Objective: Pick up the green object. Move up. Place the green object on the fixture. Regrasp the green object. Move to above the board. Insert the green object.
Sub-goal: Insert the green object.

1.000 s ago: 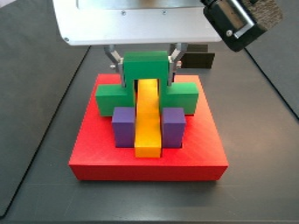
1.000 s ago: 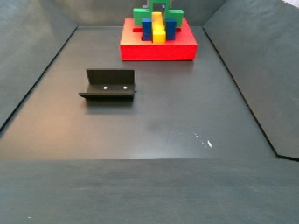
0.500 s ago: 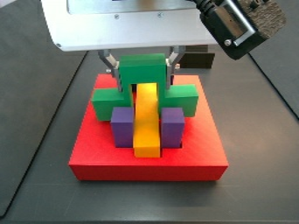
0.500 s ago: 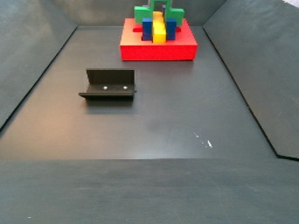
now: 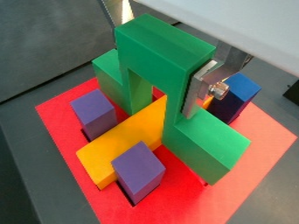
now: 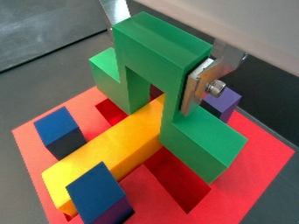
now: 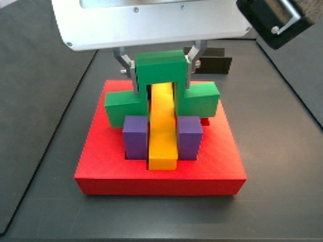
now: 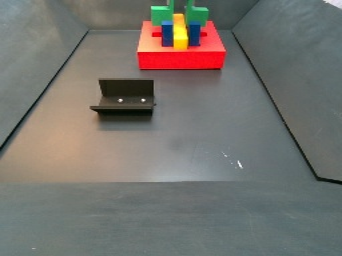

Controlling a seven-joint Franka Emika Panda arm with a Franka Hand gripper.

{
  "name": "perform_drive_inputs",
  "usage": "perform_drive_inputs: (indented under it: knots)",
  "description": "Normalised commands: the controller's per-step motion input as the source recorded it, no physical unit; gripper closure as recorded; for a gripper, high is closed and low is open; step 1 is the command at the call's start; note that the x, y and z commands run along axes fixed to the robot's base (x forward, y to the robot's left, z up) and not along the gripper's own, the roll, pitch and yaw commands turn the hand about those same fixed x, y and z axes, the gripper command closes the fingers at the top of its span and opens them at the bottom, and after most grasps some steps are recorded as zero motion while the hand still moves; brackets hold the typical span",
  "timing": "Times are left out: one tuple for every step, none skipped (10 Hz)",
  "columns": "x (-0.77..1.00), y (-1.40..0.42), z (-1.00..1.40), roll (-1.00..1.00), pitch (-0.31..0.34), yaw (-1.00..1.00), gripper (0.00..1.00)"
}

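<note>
In both wrist views the gripper (image 5: pixel 163 74) is pinching the stem of the green object (image 5: pixel 163 61), with 1 silver finger (image 5: pixel 208 87) pressed flat against its side and the opposite finger mostly hidden behind the piece. The wide green bar straddles the yellow bar (image 5: pixel 122 144) and is held above the board (image 5: pixel 251 188); purple and blue cubes sit either side of the yellow bar, and the green bar is not yet seated in its slot. In a side view the gripper (image 7: pixel 161 64) hangs over the far part of the board (image 7: pixel 158 180), clamped on the green object (image 7: pixel 161 90), whose arms show left and right of the yellow bar (image 7: pixel 161 128), behind 2 purple cubes (image 7: pixel 134 137). In a side view from farther off, the board (image 8: pixel 181 58) lies at the far end of the floor, and the fixture (image 8: pixel 124 97) stands empty, well apart on the near left. The risk, as I judge it: if the green bar is slightly skewed, pushing down could jam it against the yellow bar or slot edge, and letting go early could leave it tilted.
</note>
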Motion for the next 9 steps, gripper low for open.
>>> perform_drive_inputs:
  knots:
    - [0.00, 0.07, -0.04, 0.00, 0.041, -0.31, 1.00]
    - [0.00, 0.01, -0.05, 0.00, 0.139, -0.38, 1.00]
    - [0.00, 0.03, 0.00, 0.00, 0.160, -0.50, 1.00]
    - [0.06, 0.01, 0.00, 0.00, 0.160, -0.51, 1.00]
    - [0.15, 0.01, 0.00, 0.00, 0.154, -0.47, 1.00]
    - [0.00, 0.00, 0.00, 0.00, -0.010, 0.00, 1.00]
    - [0.00, 0.13, 0.00, 0.00, 0.000, 0.02, 1.00]
    - [0.00, 0.28, 0.00, 0.00, 0.000, 0.07, 1.00]
    - [0.00, 0.26, 0.00, 0.00, 0.000, 0.13, 1.00]
